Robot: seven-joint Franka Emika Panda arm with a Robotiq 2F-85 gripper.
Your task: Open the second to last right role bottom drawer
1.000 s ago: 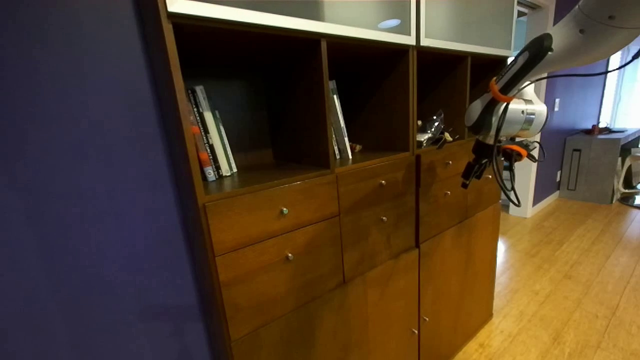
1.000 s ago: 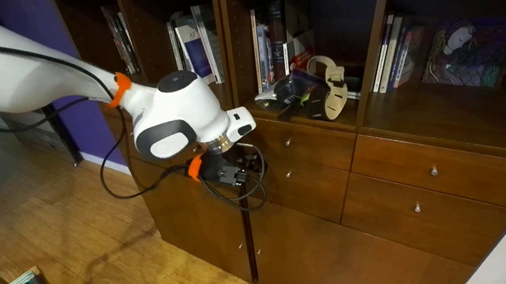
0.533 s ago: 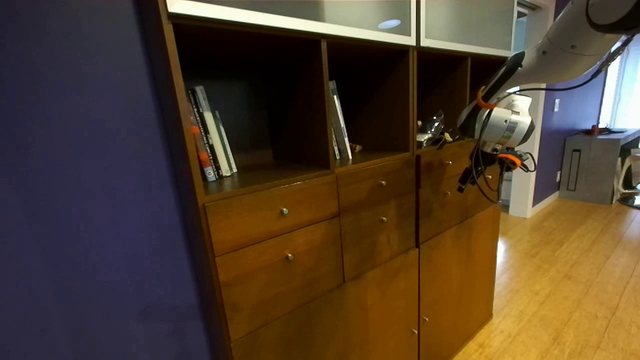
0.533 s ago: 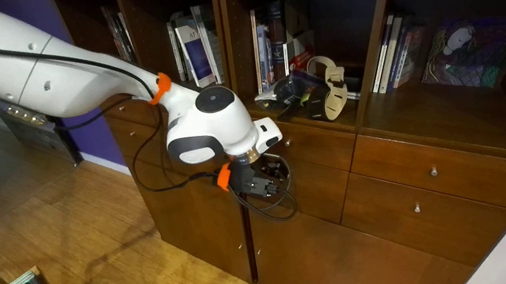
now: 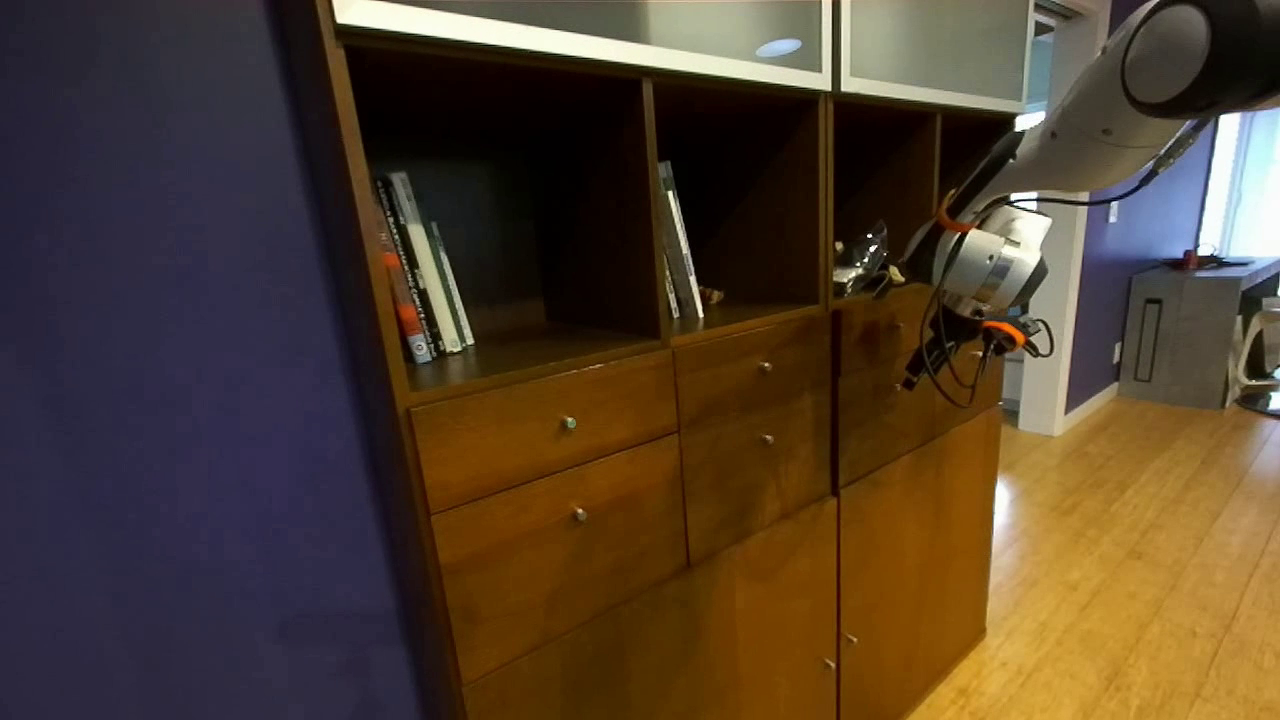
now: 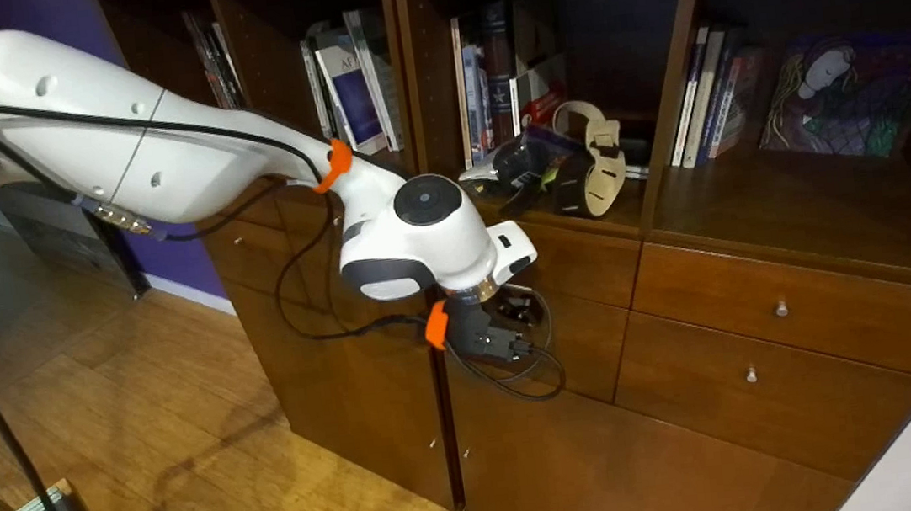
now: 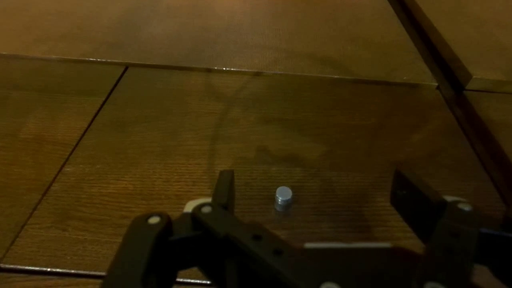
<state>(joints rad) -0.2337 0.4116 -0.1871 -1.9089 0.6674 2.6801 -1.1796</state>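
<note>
The wrist view seems to stand upside down: a plain door panel (image 7: 224,36) spans the top of the frame, and below it the drawer (image 7: 256,140) fills the middle. The end effector (image 7: 314,192) enters at the bottom with its fingers (image 7: 225,192) spread wide, gripping nothing. One stands at centre left, then comes the small metal knob (image 7: 283,196), clearly nearer to it than to its partner at right. If they come together from here, the nearer finger would probably meet the knob first and shove it sideways rather than pinch it. Whether the tips reach far enough in cannot be told; stopping short would catch air, or just the knob's smooth rim, which could slip out at the first tug. At far right runs a dark gap (image 7: 474,120), where a finger might lodge if the approach drifts.

In an exterior view, the arm (image 6: 214,137) slants in from the upper left. Near the centre a cable loop (image 6: 534,399) dangles below the end effector; it could snag on the knob during a pull. The drawer's front shows just right of that, apparently closed, lower row, second from the right. At lower right sits the wide drawer (image 6: 776,404). The end effector is tilted downward, so a slanting pull might bind the drawer.
</note>
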